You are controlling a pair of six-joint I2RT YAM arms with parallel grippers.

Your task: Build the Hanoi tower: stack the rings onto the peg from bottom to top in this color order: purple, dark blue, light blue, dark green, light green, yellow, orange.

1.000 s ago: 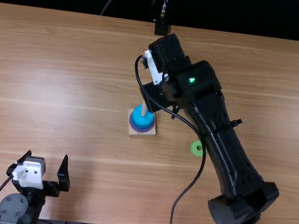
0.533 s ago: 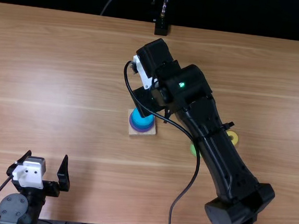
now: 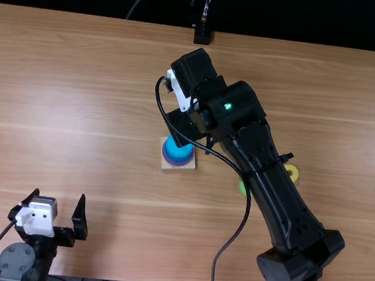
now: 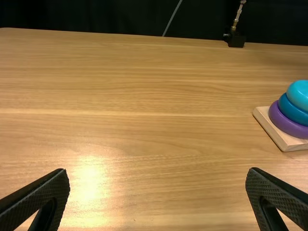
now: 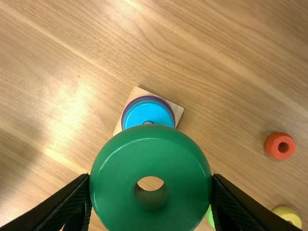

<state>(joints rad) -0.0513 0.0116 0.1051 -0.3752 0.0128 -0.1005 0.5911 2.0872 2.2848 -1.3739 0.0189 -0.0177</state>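
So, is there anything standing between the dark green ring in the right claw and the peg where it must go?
Nothing visible stands in the way. The right claw holds the dark green ring, and beyond it the peg tip shows inside the light blue ring. The orange ring and yellow ring lie to one side.

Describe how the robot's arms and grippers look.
The right arm is black, with a green light, a white bracket and a looping black cable. The left gripper has a white housing and wedge-shaped black fingers with textured inner faces.
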